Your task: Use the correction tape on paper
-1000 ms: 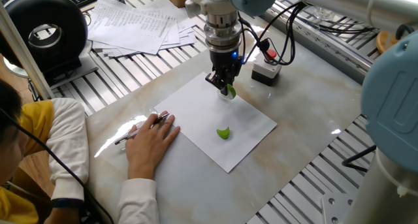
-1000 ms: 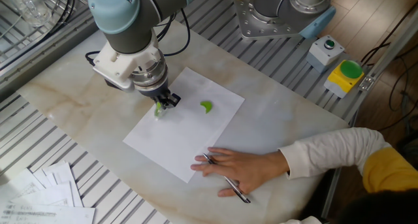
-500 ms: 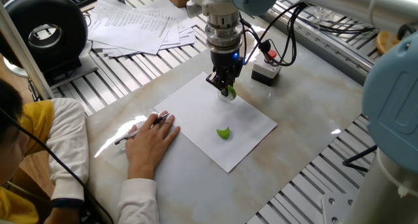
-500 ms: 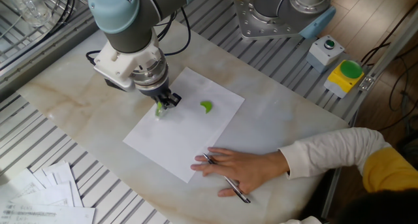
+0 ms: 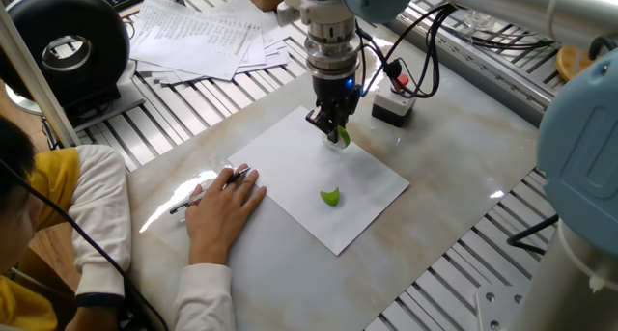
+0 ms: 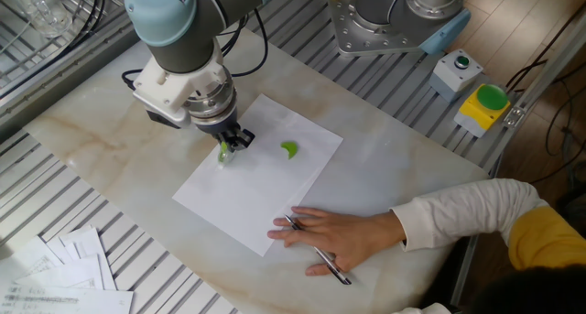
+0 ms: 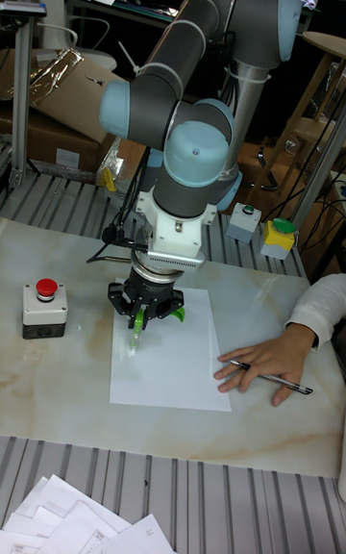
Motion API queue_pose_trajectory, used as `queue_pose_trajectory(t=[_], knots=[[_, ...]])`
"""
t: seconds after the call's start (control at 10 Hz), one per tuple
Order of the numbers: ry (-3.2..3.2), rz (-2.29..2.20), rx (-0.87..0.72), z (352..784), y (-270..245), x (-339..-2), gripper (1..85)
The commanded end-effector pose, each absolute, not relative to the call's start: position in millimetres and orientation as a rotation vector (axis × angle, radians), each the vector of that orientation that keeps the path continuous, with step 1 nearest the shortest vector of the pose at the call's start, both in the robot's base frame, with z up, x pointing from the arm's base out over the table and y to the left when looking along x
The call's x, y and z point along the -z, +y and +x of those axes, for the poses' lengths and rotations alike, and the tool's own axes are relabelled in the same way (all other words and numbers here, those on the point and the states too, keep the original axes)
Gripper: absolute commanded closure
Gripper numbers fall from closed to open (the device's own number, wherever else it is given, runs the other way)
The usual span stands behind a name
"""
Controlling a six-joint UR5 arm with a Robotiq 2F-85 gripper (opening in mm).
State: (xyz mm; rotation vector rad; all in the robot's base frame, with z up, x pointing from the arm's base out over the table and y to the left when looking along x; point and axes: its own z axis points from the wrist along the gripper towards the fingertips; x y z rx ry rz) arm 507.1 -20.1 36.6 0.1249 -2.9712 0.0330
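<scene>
The paper [image 5: 290, 167] is a blank white sheet lying flat on the marble table [image 5: 454, 167]. My gripper [image 5: 331, 128] points straight down over its far edge, shut on a small green correction tape [image 5: 342, 134] whose tip touches or nearly touches the sheet. In the other fixed view the gripper [image 6: 229, 143] and correction tape [image 6: 222, 152] are at the paper's [image 6: 247, 195] left part. The tall view shows the gripper [image 7: 143, 314] over the sheet's [image 7: 178, 366] upper left corner. A loose green curved piece [image 5: 330, 197] lies on the paper, apart from the gripper.
A person's hand [image 5: 224, 204] presses on the paper's left corner with a pen [image 5: 193, 198] under it. A red-button box [image 5: 393, 101] stands just right of the gripper. Fanned printed sheets [image 5: 208, 32] and a black round device [image 5: 68, 46] sit at the back left.
The gripper with the correction tape has crept a few pixels sideways along the sheet. The hand and the loose green piece have not moved.
</scene>
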Motion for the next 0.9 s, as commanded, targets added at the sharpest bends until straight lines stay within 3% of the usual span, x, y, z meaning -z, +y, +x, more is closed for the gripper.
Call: queue_pose_trajectory(t=[0.0,0.8], knots=[[-2.957,0.125,-0.028,503.4,-19.9,-38.3,84.7],[-2.920,0.104,-0.022,493.9,-19.3,-38.0,84.7]])
